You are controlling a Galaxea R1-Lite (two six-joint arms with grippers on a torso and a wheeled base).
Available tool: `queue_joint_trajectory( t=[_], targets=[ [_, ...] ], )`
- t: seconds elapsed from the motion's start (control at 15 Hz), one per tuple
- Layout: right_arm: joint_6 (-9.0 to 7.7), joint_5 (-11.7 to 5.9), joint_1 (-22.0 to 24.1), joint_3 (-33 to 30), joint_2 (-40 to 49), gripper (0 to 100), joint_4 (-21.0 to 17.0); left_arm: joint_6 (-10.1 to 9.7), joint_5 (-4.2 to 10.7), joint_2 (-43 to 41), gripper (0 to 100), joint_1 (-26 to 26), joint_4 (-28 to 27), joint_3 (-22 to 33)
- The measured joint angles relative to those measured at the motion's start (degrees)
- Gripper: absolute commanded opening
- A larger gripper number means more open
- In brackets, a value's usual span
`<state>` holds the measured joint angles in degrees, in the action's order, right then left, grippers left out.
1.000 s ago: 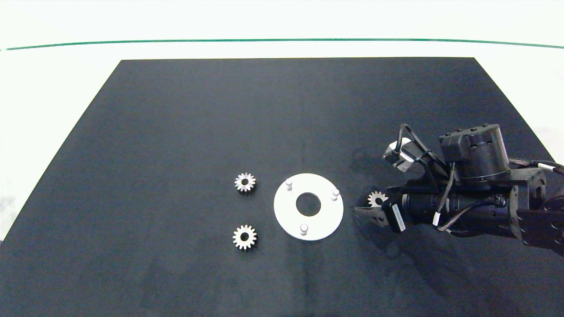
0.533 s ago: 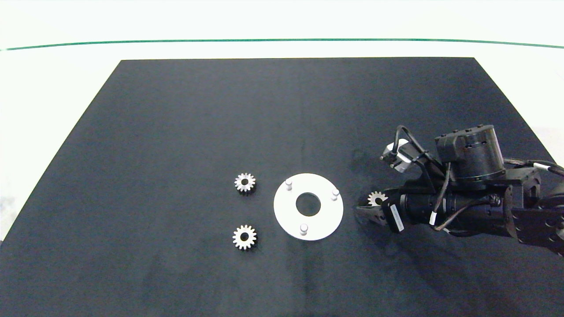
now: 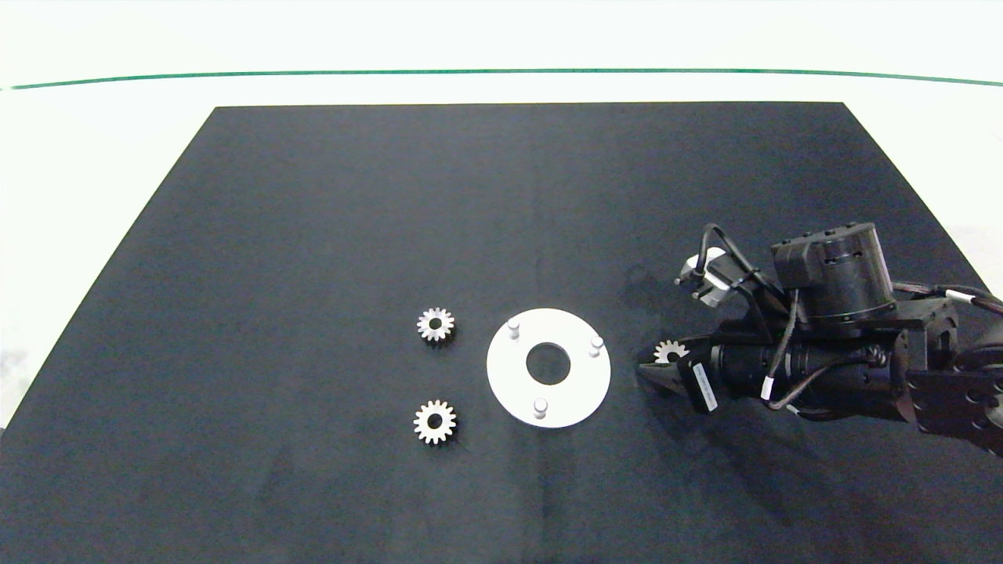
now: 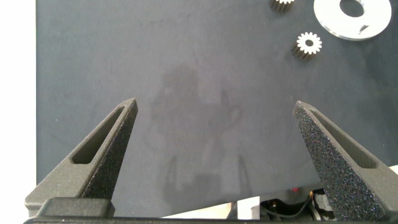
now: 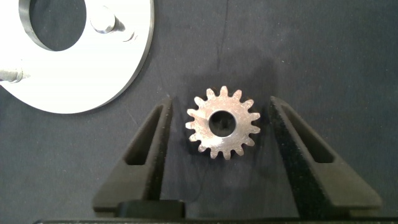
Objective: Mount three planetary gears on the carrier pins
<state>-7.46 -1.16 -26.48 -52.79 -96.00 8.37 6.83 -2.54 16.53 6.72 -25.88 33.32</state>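
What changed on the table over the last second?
The right gripper closed partway, fingers open either side of the third gear lying on the mat, not gripped. The disc, its pins and the two other gears stayed put.

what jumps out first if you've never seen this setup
The white disc with three carrier pins sits mid-mat, all pins bare. The right gripper straddles one gear, fingers open on either side; two more gears lie left of the disc.
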Motion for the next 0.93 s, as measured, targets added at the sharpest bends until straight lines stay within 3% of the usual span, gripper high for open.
queue_joint_trajectory(
  t=[0.93],
  targets=[
    [0.05, 0.11, 0.0, -0.4, -1.4, 29, 0.3, -0.05, -0.02, 0.2, 100, 0.1, 0.0, 1.3]
  ],
)
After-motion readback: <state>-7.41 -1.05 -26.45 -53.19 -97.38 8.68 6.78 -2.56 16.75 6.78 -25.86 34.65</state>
